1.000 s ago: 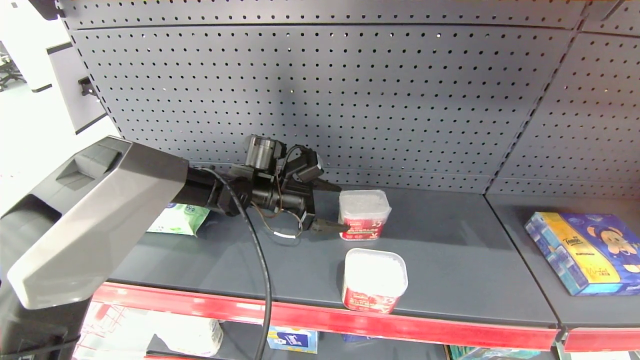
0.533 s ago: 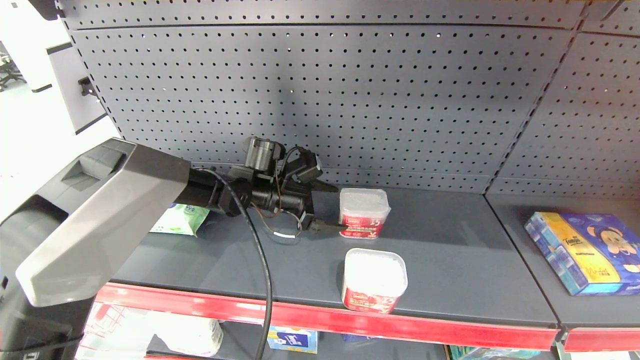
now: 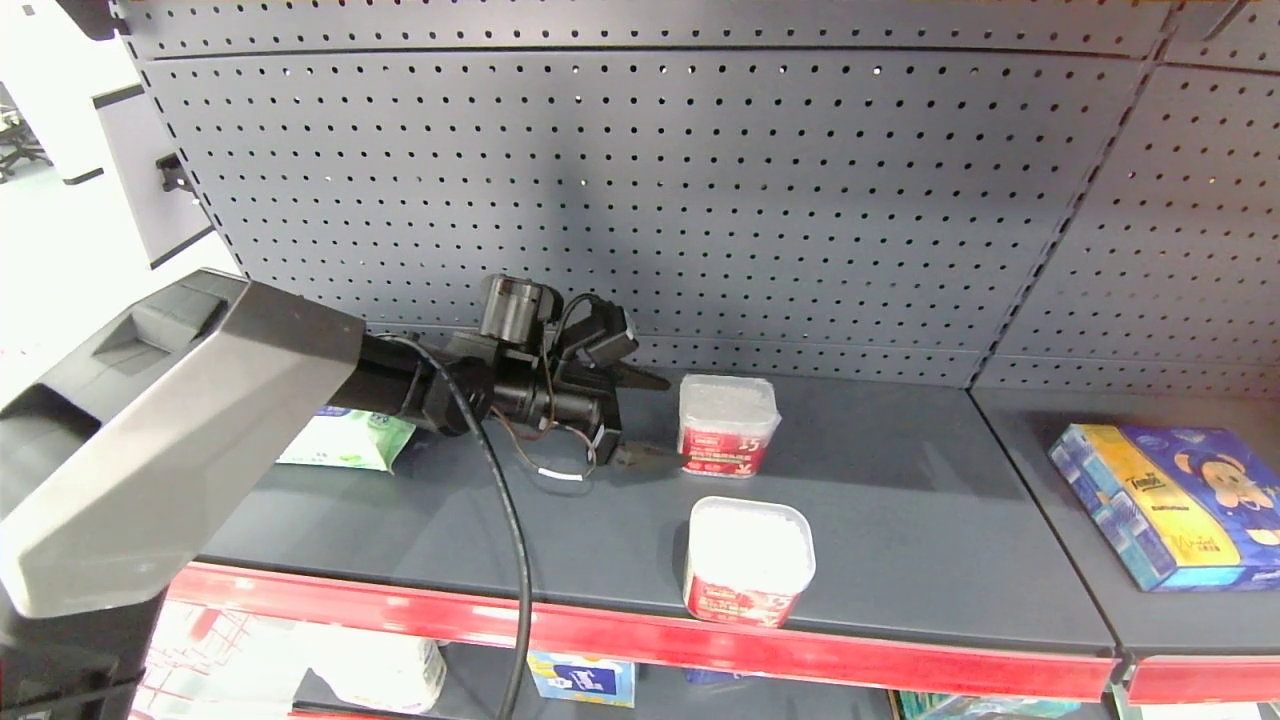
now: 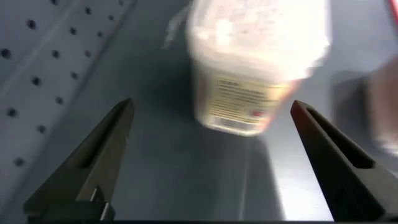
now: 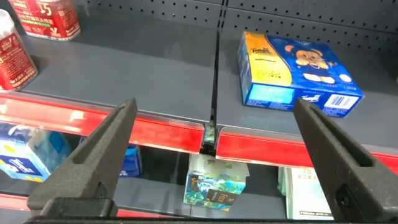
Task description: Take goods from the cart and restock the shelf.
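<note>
From the head view we see the left gripper (image 3: 672,420) stretched over the grey shelf (image 3: 900,520), its fingers spread and holding nothing, just beside the left flank of the rear tub (image 3: 727,425), a white-lidded tub with a red label standing upright near the pegboard (image 3: 640,200). We cannot tell whether the nearer fingertip touches that tub. The front tub (image 3: 748,560) stands upright close to the shelf's red edge, apart from the rear one. A green wipes pack (image 3: 350,440) lies at the left, partly behind the arm, and a blue tissue box (image 3: 1170,500) lies flat on the neighbouring bay at the right. From the left wrist view we see the left gripper (image 4: 211,104) released, and the rear tub (image 4: 255,68) ahead of the tips, not between them. From the right wrist view we see the right gripper (image 5: 214,106) spread wide and empty in front of the shelf (image 5: 155,74), with the blue tissue box (image 5: 298,68), the rear tub (image 5: 46,15) and the front tub (image 5: 12,56) beyond it.
</note>
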You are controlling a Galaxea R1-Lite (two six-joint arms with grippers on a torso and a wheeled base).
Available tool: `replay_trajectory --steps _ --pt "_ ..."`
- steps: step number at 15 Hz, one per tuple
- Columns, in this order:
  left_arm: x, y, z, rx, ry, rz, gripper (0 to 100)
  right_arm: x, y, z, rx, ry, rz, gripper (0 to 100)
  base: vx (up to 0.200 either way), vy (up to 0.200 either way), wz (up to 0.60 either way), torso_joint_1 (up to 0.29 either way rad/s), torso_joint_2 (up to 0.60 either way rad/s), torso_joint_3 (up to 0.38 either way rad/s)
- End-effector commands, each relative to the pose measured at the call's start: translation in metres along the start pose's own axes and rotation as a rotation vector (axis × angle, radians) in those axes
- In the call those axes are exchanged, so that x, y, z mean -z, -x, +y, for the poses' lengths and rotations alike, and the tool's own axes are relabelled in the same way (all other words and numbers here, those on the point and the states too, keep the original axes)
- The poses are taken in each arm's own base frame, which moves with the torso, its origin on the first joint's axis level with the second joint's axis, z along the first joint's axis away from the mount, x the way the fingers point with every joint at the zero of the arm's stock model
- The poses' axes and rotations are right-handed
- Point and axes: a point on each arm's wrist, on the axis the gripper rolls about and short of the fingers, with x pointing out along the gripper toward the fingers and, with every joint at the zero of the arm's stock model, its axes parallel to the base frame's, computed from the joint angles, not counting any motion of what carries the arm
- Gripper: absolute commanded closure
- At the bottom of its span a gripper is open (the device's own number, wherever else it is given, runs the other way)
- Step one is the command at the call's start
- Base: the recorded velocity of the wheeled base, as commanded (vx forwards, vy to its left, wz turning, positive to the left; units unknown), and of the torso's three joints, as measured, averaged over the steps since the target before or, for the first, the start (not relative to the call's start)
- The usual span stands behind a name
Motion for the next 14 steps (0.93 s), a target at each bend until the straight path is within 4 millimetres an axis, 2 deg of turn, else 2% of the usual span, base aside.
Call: replay_trajectory --steps 1,2,3,4,5,6,7,8,10,12,14 --pt "-0.028 0.036 -0.034 -0.001 0.079 -0.002 0 -0.001 0.0 0.0 -0.008 0.001 -0.003 0 0.0 0.0 0.0 0.0 0.0 0.0" --pt "-0.036 0.055 -0.056 -0.001 0.119 0.003 0 -0.005 0.001 0.0 -0.018 0.001 -0.011 0 0.0 0.0 0.0 0.0 0.0 0.0" --pt "-0.039 0.07 -0.069 -0.01 0.132 0.006 0 -0.011 -0.001 -0.002 -0.025 -0.002 -0.003 0 0.0 0.0 0.0 0.0 0.0 0.0" --pt "-0.045 0.1 -0.088 -0.062 0.142 0.012 0 -0.029 -0.005 -0.005 -0.034 -0.014 0.015 0 0.0 0.0 0.0 0.0 0.0 0.0" --pt "-0.047 0.11 -0.095 -0.094 0.146 0.021 0 -0.038 -0.008 -0.007 -0.035 -0.02 0.025 0 0.0 0.0 0.0 0.0 0.0 0.0" --pt "-0.053 0.135 -0.111 -0.184 0.161 0.034 0 -0.058 -0.015 -0.012 -0.036 -0.033 0.044 0 0.0 0.0 0.0 0.0 0.0 0.0" --pt "-0.064 0.161 -0.136 -0.299 0.214 0.031 0 -0.082 -0.028 -0.019 -0.029 -0.04 0.069 0 0.0 0.0 0.0 0.0 0.0 0.0" --pt "-0.071 0.176 -0.156 -0.39 0.286 0.021 0 -0.095 -0.037 -0.023 -0.024 -0.042 0.087 0 0.0 0.0 0.0 0.0 0.0 0.0" --pt "-0.073 0.202 -0.196 -0.65 0.409 0.01 0 -0.099 -0.056 -0.029 -0.044 -0.06 0.165 0 0.0 0.0 0.0 0.0 0.0 0.0" --pt "-0.063 0.226 -0.238 -0.886 0.476 -0.018 0 -0.095 -0.079 -0.034 -0.068 -0.09 0.267 0 0.0 0.0 0.0 0.0 0.0 0.0" --pt "-0.049 0.243 -0.276 -0.953 0.52 -0.062 0 -0.102 -0.112 -0.042 -0.092 -0.102 0.339 0 0.0 0.0 0.0 0.0 0.0 0.0"
